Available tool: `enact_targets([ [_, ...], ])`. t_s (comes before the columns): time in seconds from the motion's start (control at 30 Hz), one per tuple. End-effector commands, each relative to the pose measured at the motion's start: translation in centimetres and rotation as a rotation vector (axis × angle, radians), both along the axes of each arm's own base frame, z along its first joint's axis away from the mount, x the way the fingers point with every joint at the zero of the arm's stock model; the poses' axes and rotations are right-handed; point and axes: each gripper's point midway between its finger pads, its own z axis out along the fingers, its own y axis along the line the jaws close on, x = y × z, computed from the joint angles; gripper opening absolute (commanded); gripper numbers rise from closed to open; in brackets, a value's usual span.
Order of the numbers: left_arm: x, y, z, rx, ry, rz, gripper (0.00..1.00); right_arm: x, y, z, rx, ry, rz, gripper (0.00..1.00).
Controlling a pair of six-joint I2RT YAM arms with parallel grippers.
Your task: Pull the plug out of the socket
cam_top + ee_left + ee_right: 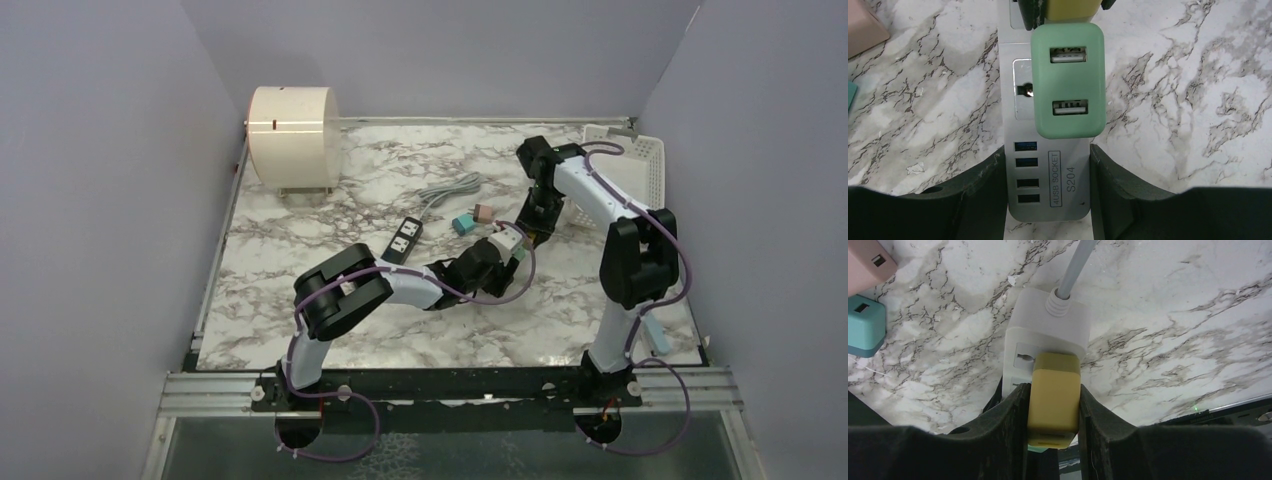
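While our left gripper (1045, 152) pinches the power strip (1075, 175) at its USB end, our right gripper (1052, 389) clamps the yellow plug (1054, 405), at twelve o'clock from the green plug (1068, 100), still seated in its socket; we judge only the pull remains.

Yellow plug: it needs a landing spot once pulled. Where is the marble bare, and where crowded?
Bare marble: the near patch between the left arm and the right arm's base, and the left side between the cream drum and the left arm. Crowded: the middle, around the black power strip, grey cable, teal plug and pink plug.
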Motion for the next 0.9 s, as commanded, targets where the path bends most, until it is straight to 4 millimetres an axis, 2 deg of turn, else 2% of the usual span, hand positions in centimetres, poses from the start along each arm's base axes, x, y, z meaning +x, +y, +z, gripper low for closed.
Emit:
enact_targets([
  [0.0,-5.6,5.5,-8.9,0.307,0.209,-0.093,0.00,2.8,0.7,3.6,0.060,-0.180,-0.013,0.01],
  [0.13,-5.8,5.4,-8.9,0.297,0.217,-0.104,0.00,1.9,1.9,4.2,0.171,-0.277,0.007,0.01],
  [0.33,-6.0,5.4,-9.1,0.292,0.230,-0.111,0.00,0.4,0.9,4.3,0.193,-0.444,-0.053,0.01],
  [0.5,-5.8,5.4,-9.2,0.300,0.231,-0.105,0.00,0.8,0.2,3.5,0.106,-0.312,-0.068,0.01],
  [0.63,-5.5,5.3,-8.9,0.307,0.223,-0.099,0.00,2.0,0.1,2.9,0.046,-0.216,-0.082,0.01],
  [0.73,-5.4,5.3,-8.9,0.312,0.221,-0.098,0.00,2.6,0.6,2.7,0.055,-0.183,-0.089,0.01],
  [0.87,-5.7,5.2,-8.9,0.310,0.233,-0.108,0.00,2.8,2.5,3.0,0.166,-0.212,-0.041,0.01],
])
